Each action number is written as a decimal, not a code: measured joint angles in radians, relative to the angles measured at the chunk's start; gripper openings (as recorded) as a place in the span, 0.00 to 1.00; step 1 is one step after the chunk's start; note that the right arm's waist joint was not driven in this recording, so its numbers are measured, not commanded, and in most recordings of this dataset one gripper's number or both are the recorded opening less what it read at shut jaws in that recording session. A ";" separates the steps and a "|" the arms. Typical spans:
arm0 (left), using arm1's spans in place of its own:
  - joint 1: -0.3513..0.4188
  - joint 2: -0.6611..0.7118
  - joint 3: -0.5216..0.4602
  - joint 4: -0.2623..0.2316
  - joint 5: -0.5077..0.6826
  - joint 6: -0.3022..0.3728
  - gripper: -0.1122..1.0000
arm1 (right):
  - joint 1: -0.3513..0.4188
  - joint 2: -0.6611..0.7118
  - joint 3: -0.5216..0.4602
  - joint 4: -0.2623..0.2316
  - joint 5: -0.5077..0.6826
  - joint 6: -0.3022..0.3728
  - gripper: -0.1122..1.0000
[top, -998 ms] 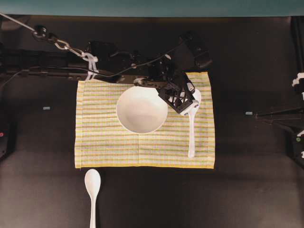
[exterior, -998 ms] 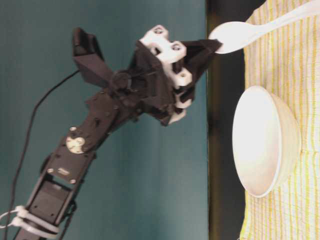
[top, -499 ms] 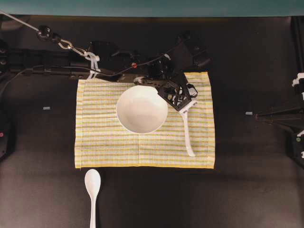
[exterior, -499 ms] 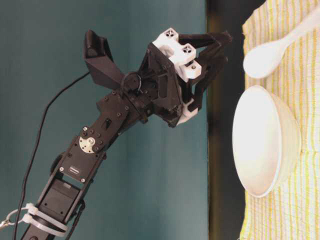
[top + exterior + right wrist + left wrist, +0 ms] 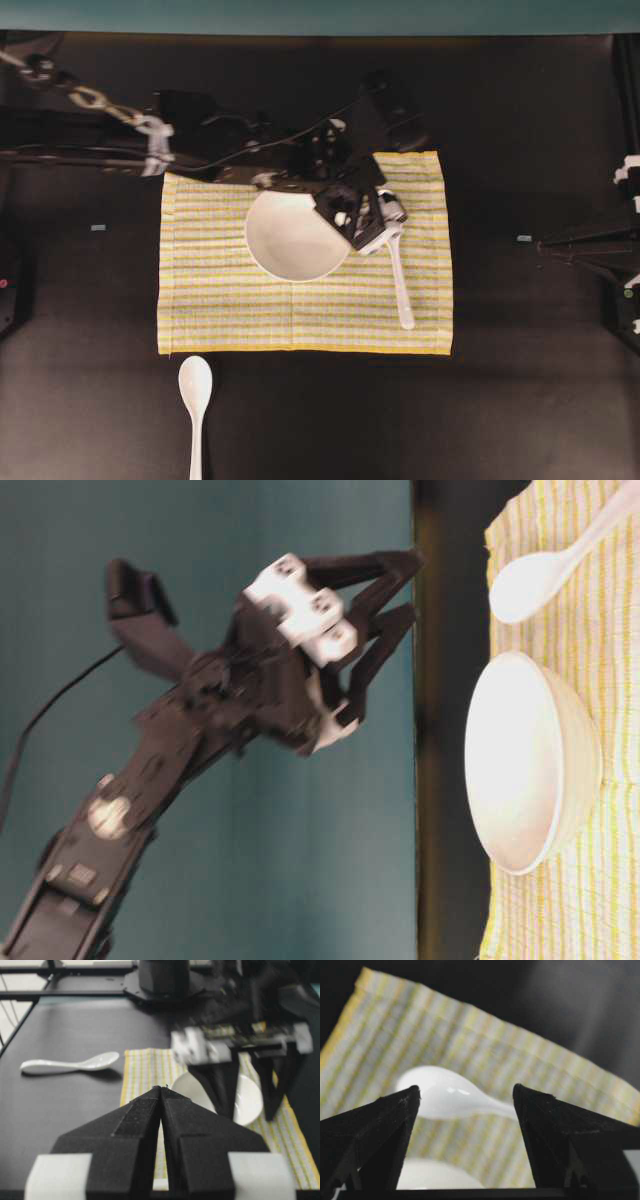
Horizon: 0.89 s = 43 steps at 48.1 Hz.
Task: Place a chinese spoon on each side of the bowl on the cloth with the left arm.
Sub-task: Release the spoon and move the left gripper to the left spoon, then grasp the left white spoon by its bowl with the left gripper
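Observation:
A white bowl [image 5: 290, 245] stands on the yellow-striped cloth [image 5: 220, 300]. One white chinese spoon [image 5: 400, 285] lies flat on the cloth just right of the bowl, handle toward the near edge. My left gripper [image 5: 368, 225] hangs open above that spoon's scoop end and holds nothing. In the left wrist view the spoon [image 5: 445, 1097] lies well below the spread jaws of the left gripper [image 5: 466, 1091]. A second spoon [image 5: 195, 385] rests on the black table in front of the cloth's left corner. My right gripper [image 5: 162, 1088] is shut and empty.
The black tabletop [image 5: 520, 400] surrounds the cloth on all sides. The right arm's frame [image 5: 615, 250] sits at the table's right edge. A teal wall [image 5: 250, 880] runs behind the table.
The left gripper opened and let the spoon drop flat onto the cloth right of the bowl. It has since risen and drawn back a little toward the left.

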 measured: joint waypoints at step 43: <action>-0.411 -0.469 0.739 0.000 -0.121 -0.328 0.75 | 0.002 -0.014 0.002 0.000 0.012 0.000 0.11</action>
